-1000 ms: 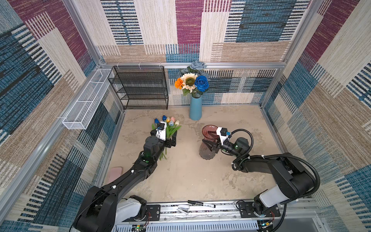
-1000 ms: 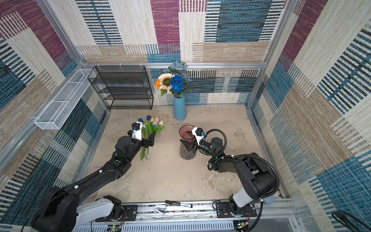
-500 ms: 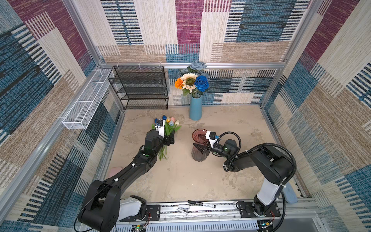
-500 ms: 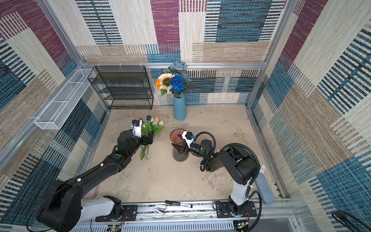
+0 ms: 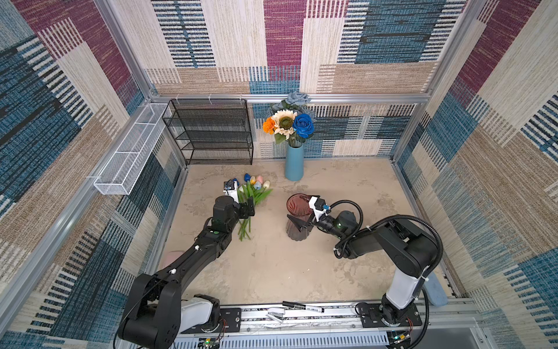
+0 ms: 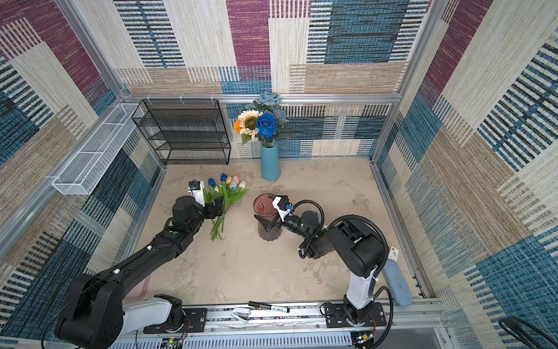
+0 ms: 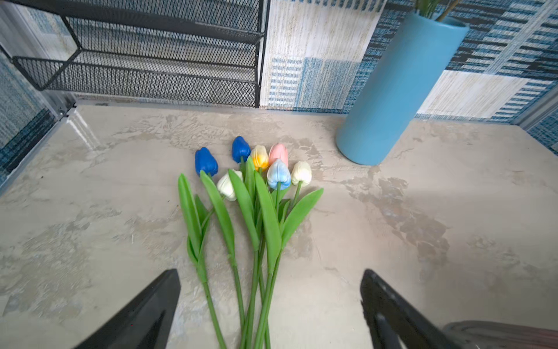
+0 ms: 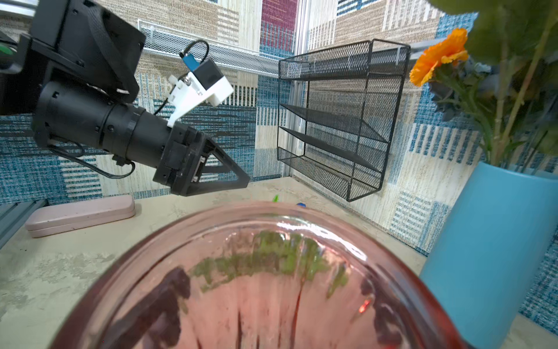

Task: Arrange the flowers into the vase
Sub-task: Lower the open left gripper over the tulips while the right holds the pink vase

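Left gripper [image 7: 269,273], jaws spread wide, hovers well above the tulip stems [image 7: 256,287] beside the pink vase [image 5: 294,234]; closing low should gather all. Right gripper [image 5: 299,219] flanks the vase, grip unclear.

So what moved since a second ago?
The right gripper slid the pink glass vase toward the tulips. Whether it has let go is unclear. The left gripper stays open over the tulips; they and the blue vase haven't moved.

A black mesh rack [image 5: 211,130] stands at the back, a white wire basket [image 5: 129,157] beside it.
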Tool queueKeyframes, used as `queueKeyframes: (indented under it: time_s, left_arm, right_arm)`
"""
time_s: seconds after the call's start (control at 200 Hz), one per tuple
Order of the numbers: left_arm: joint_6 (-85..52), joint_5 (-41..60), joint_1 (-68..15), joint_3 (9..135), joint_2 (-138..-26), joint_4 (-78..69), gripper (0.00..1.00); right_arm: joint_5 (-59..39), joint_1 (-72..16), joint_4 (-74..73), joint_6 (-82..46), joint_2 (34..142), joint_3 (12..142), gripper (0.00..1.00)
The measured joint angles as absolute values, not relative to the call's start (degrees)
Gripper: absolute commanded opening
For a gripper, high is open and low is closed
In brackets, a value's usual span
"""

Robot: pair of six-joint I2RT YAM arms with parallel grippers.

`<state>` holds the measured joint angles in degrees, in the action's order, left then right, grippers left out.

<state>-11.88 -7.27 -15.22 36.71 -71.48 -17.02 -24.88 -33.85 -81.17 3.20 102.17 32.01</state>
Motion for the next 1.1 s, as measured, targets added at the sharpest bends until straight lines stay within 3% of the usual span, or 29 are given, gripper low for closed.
queueKeyframes:
  time_s: [0.135, 0.22, 0.461, 0.521, 0.671, 0.927, 1.097]
  left_arm:
    - [-13.87, -7.09, -11.81, 40.03, -72.47, -11.77, 0.96]
    - [-15.03, -5.78, -8.93, 43.35, -74.78, -7.60, 0.82]
    - [-16.40, -2.35, -3.97, 48.58, -82.78, 1.80, 0.71]
    - [-16.51, -1.45, -3.88, 48.80, -83.88, 2.35, 0.70]
    - [-16.73, 0.47, -3.86, 48.86, -84.36, 2.31, 0.70]
    - [-16.71, 0.36, -3.77, 48.60, -82.50, 2.28, 0.71]
    - [-16.69, 0.12, -3.77, 47.97, -81.52, 2.02, 0.71]
  right_arm:
    - [-23.29, -33.89, -79.00, 2.92, 97.34, 28.86, 1.00]
    - [-22.04, -33.89, -77.06, 2.59, 93.03, 26.24, 1.00]
    - [-18.90, -33.95, -72.07, 2.72, 80.64, 22.76, 1.00]
    - [-18.87, -33.95, -71.92, 3.40, 79.61, 22.50, 0.95]
    - [-18.92, -33.91, -70.74, 5.28, 80.77, 21.98, 0.80]
    - [-20.88, -34.00, -70.74, 4.36, 85.82, 23.33, 0.71]
    - [-22.57, -33.98, -74.17, 3.86, 93.34, 27.55, 0.71]
